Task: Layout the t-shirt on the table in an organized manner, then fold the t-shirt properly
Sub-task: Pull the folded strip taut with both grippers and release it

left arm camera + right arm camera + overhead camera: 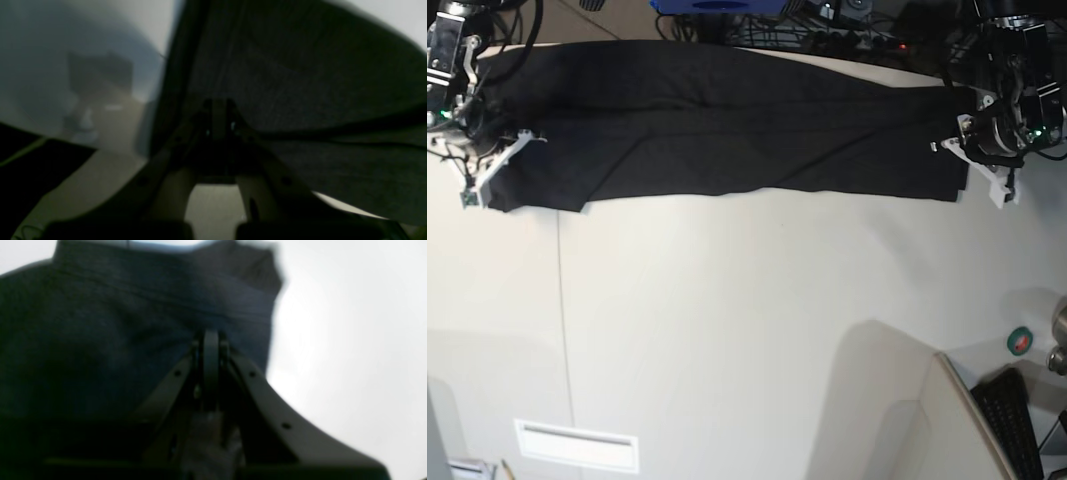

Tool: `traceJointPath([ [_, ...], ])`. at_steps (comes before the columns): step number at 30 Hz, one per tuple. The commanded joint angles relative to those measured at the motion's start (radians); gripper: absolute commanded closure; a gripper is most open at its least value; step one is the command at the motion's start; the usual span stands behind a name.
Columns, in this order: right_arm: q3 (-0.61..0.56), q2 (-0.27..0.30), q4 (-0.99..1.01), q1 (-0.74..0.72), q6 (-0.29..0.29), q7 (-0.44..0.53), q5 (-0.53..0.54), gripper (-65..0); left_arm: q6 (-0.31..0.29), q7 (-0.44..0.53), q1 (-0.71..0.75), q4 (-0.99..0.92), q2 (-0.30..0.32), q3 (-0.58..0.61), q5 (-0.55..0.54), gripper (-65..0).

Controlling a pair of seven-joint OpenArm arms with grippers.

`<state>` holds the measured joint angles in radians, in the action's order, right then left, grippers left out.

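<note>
Shirt stretched between both arms

Black t-shirt (727, 125) pulled into a long band across far side of table (727, 320). Left gripper (218, 110) pinching one end, jaws pressed together on cloth. Right gripper (210, 340) clamped likewise on the other end.

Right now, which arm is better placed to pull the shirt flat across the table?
Neither alone. The left gripper and right gripper each pinch one end of the t-shirt, stretched between them over the table.
</note>
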<state>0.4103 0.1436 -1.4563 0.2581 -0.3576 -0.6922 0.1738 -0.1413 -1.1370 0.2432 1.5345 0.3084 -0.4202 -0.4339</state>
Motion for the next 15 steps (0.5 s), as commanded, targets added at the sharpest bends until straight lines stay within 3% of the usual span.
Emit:
traceJointPath([
  [1, 0.003, 0.02, 0.022, -0.024, 0.002, -0.014, -0.007, 0.0, -0.001, 0.038, -0.011, -0.002, 0.016, 0.022, -0.009, 0.0],
  [4, 0.009, 0.023, 0.145, -0.076, -0.001, -0.039, -0.007, 0.0, 0.002, 0.13, -0.02, -0.07, 0.018, 0.099, 0.016, 0.0],
  [9, 0.009, 0.069, 0.273, -0.142, 0.005, 0.022, -0.007, 0.0, 0.002, 0.147, -0.127, -0.226, -0.007, 0.174, 0.177, 0.0],
  [15, 0.009, 0.12, 0.371, -0.251, 0.005, 0.029, -0.009, 0.0, 0.002, 0.213, -0.313, -0.4, -0.05, 0.214, 0.248, 0.0],
])
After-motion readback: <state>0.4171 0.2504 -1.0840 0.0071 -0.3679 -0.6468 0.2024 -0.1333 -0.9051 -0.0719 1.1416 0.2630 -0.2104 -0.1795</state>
